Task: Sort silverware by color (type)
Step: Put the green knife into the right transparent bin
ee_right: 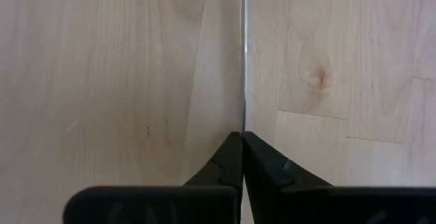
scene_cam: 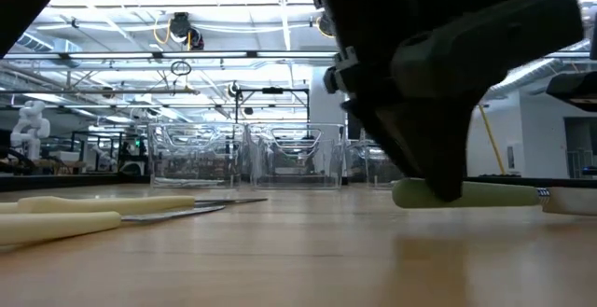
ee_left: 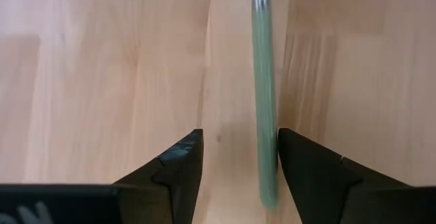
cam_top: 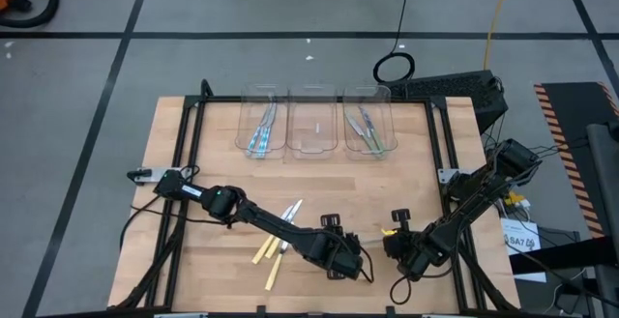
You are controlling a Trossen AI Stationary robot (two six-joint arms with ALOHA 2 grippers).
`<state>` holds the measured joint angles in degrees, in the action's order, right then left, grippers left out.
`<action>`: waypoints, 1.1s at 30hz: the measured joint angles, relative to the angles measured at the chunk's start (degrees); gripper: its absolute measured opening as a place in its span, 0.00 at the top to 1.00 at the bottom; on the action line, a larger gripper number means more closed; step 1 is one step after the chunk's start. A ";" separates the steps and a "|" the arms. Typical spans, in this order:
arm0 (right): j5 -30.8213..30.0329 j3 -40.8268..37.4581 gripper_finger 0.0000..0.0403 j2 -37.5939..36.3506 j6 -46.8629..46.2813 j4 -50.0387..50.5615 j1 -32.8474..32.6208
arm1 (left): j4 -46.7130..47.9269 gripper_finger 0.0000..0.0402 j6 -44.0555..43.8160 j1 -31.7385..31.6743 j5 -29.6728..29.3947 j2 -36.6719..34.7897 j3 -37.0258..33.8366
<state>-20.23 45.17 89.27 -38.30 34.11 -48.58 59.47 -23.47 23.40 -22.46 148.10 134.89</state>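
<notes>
A green-handled utensil [ee_left: 264,81] is held just above the wooden table [cam_top: 193,163] near its front edge; the low view shows its handle [scene_cam: 494,193] clear of the wood. My left gripper [ee_left: 238,139] stands open over that handle, one finger on each side, the handle close beside one finger [ee_left: 306,169]. My right gripper [ee_right: 243,135], just to the right [cam_top: 401,258], is shut on a thin silvery strip. Three pale yellow utensils [cam_top: 276,245] lie left of my left gripper [cam_top: 363,265]. My left gripper stands astride the green handle; whether the nearer finger touches it, I cannot tell. My right gripper pinches a thin silvery strip [ee_right: 244,118], seen edge-on, between its two fingertips. It looks like the green utensil's metal end. The fingers slant down, and the strip runs straight on from them, low over the table.
Three clear bins stand in a row at the far side: the left one [cam_top: 263,125] holds blue-handled utensils, the middle one [cam_top: 312,125] shows nothing inside, the right one [cam_top: 369,127] holds green-handled ones. Black frame rails [cam_top: 189,144] run along the table's sides.
</notes>
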 joint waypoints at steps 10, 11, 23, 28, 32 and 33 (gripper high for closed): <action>0.75 0.07 1.00 0.00 0.02 -0.10 0.26 | 0.87 0.51 -2.30 1.44 -0.29 -1.52 0.13; 0.75 0.09 1.00 0.00 0.00 -0.13 0.26 | 0.89 0.51 -2.28 1.34 -0.30 -1.47 0.12; 0.82 0.07 1.00 0.00 -0.02 -0.20 0.26 | 0.70 0.51 -3.29 1.38 -0.52 -1.43 0.09; 0.82 0.07 1.00 0.00 -0.02 -0.20 0.26 | 1.50 0.51 -4.79 2.12 -0.30 -1.50 0.07; 0.84 0.07 1.00 0.00 -0.02 -0.20 0.26 | 1.20 0.51 -3.49 3.20 -0.35 -1.67 0.07; 0.84 0.07 1.00 0.00 -0.02 -0.20 0.26 | 1.07 0.51 -2.56 3.41 -0.77 -1.69 0.07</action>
<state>-19.40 45.23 89.27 -38.33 33.91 -48.31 60.54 -26.03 26.81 -23.23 146.41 134.96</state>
